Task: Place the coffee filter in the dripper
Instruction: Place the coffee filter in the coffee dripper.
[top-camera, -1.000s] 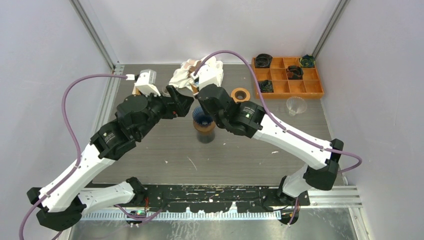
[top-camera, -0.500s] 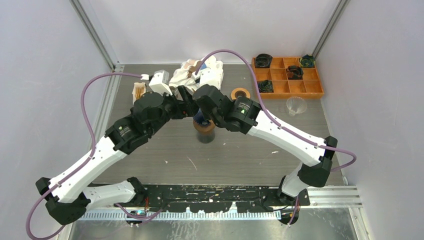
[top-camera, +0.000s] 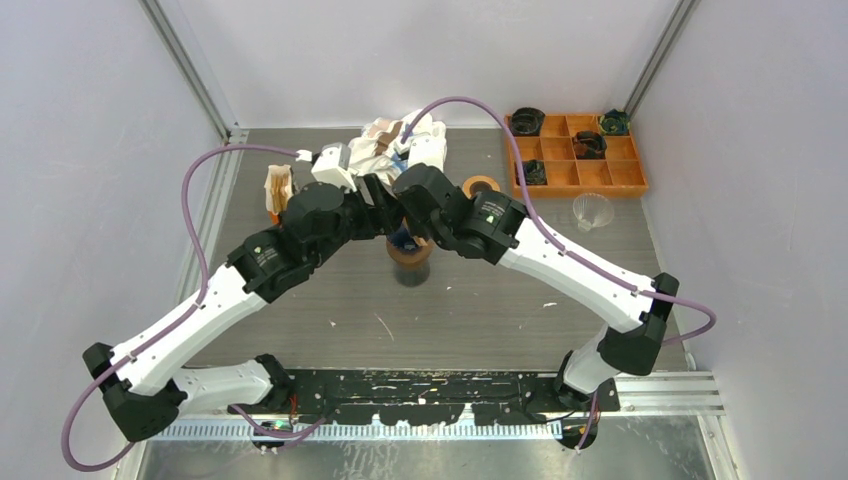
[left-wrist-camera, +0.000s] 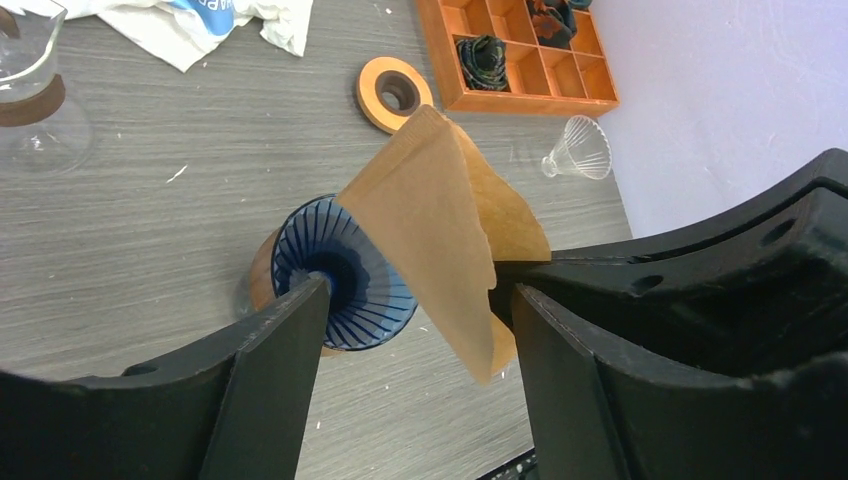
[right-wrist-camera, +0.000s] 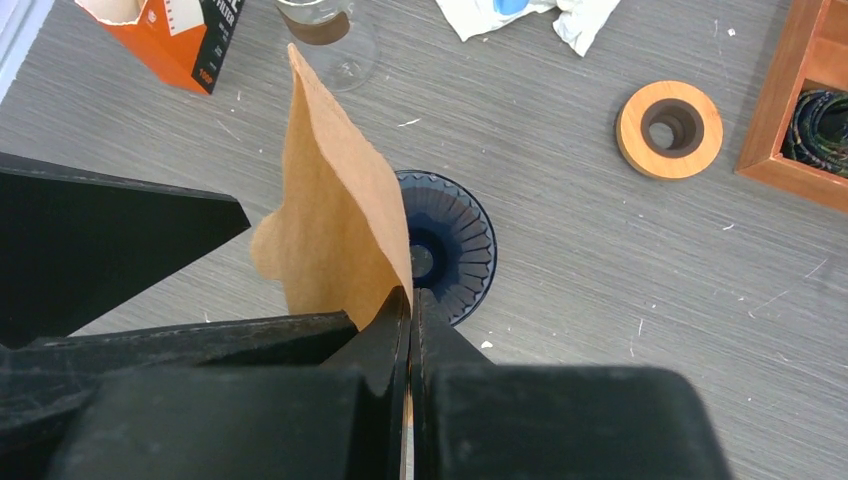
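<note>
A brown paper coffee filter (right-wrist-camera: 335, 225) hangs pinched at its lower edge in my right gripper (right-wrist-camera: 410, 296), which is shut on it. Just beyond and below it stands the blue ribbed dripper (right-wrist-camera: 455, 250) on a wooden collar. In the left wrist view the filter (left-wrist-camera: 430, 215) stands between the fingers of my left gripper (left-wrist-camera: 420, 288), which is open and clear of the paper on both sides, with the dripper (left-wrist-camera: 350, 285) under the left finger. From above, both grippers (top-camera: 388, 203) (top-camera: 410, 212) meet over the dripper (top-camera: 406, 240), and the filter is hidden.
An orange filter box (top-camera: 277, 190) and a glass carafe (right-wrist-camera: 330, 35) stand at the back left. A white crumpled bag (top-camera: 385, 140) lies at the back. A roll of orange tape, a clear glass funnel (top-camera: 592, 210) and an orange compartment tray (top-camera: 575, 165) sit to the right.
My left arm has swung right and forward until its fingers stand either side of the filter, and they have narrowed a little. The right gripper has kept hold of the filter over the dripper.
</note>
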